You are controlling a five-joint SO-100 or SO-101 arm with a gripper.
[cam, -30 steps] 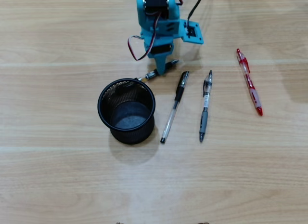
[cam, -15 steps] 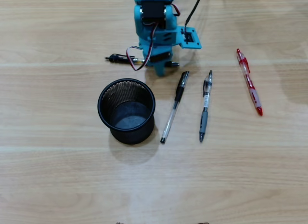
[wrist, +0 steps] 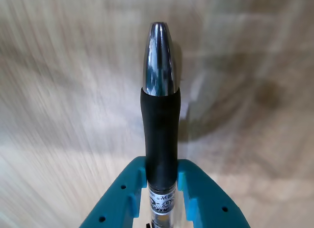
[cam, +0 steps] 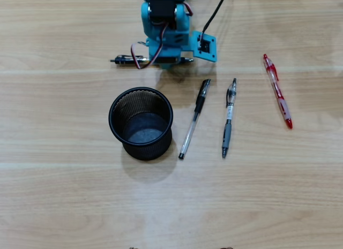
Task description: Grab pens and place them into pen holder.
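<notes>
My teal gripper (cam: pixel 174 60) is shut on a short black and silver pen (cam: pixel 124 59), which sticks out level to the left above the table in the overhead view. The wrist view has that pen (wrist: pixel 160 125) clamped between the teal fingers (wrist: pixel 125 198), silver tip pointing away. The black mesh pen holder (cam: pixel 141 123) stands upright below and left of the gripper, with no pen showing inside. Three more pens lie right of it: a clear one with a black cap (cam: pixel 194 118), a clear and grey one (cam: pixel 229 117), and a red one (cam: pixel 277 90).
A black cable (cam: pixel 216 10) runs up from the arm at the top edge. The surface is a light wooden table (cam: pixel 64 195).
The arm has moved slightly left and turned the held pen, which pointed toward the holder's rim before and now lies level, sticking out left.
</notes>
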